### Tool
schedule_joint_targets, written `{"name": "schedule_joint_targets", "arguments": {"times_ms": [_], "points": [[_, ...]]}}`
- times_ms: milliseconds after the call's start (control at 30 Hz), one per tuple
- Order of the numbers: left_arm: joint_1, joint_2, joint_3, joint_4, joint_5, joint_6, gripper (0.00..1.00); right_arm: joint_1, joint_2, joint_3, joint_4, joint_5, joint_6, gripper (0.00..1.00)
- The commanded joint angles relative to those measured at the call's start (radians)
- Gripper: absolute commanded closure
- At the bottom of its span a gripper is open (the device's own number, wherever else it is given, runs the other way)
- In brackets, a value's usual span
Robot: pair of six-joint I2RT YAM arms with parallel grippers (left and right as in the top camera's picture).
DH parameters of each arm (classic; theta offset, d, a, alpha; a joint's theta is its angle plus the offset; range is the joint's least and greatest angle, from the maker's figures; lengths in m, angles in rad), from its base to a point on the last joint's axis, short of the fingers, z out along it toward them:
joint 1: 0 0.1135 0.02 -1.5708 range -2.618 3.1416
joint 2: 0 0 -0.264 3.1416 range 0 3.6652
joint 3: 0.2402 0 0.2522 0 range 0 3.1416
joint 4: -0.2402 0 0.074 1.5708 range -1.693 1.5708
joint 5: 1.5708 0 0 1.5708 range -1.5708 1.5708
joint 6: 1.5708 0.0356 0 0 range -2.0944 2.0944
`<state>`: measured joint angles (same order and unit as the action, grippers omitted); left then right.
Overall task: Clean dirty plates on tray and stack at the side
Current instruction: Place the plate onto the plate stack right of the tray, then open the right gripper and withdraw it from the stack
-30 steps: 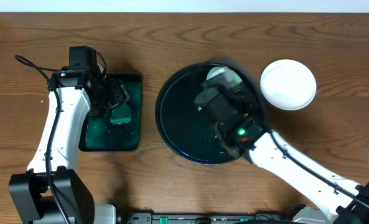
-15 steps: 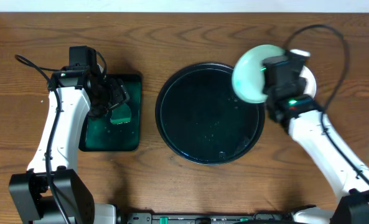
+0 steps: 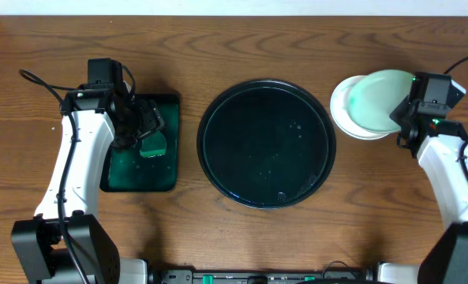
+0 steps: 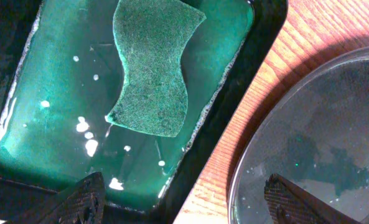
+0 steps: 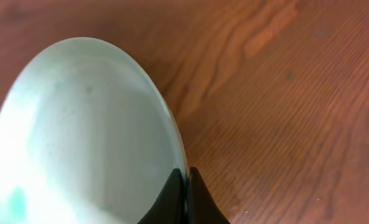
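The right gripper (image 3: pixel 402 120) is clamped on the rim of a pale-mint plate (image 3: pixel 377 98). In the right wrist view its 2 fingertips (image 5: pixel 183 186) pinch together over the near edge of that plate (image 5: pixel 91 124), which spreads away from the gripper to the left and shows faint teal traces. From overhead, the held plate overlaps a white plate (image 3: pixel 342 109) lying on the table (image 3: pixel 218 237) just right of the black tray (image 3: pixel 257 150). Whether the 2 plates touch cannot be told. Water beads dot the black tray.

The left gripper (image 4: pixel 187 202) hangs with its 2 fingers apart, holding nothing, over the green tray (image 4: pixel 265 37). A green sponge (image 4: pixel 153 68) lies in the shallow water there, beyond the fingers.
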<state>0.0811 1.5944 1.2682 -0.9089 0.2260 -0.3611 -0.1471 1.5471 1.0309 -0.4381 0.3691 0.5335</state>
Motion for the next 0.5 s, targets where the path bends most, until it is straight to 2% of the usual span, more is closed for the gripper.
{"name": "schedule_joint_targets", "arguments": {"times_ms": [0,333,467], "points": [[-0.004,-0.004,-0.003,-0.001,-0.003,0.013,0.18,-0.018,0.073,0.004,0.03,-0.076,0.02,0.99],[-0.004,0.003,-0.004,0.0,-0.003,0.013,0.18,-0.006,0.246,0.004,0.168,-0.204,0.031,0.98],[-0.004,0.003,-0.004,0.0,-0.003,0.013,0.18,-0.006,0.248,0.004,0.169,-0.225,0.031,0.75]]}}
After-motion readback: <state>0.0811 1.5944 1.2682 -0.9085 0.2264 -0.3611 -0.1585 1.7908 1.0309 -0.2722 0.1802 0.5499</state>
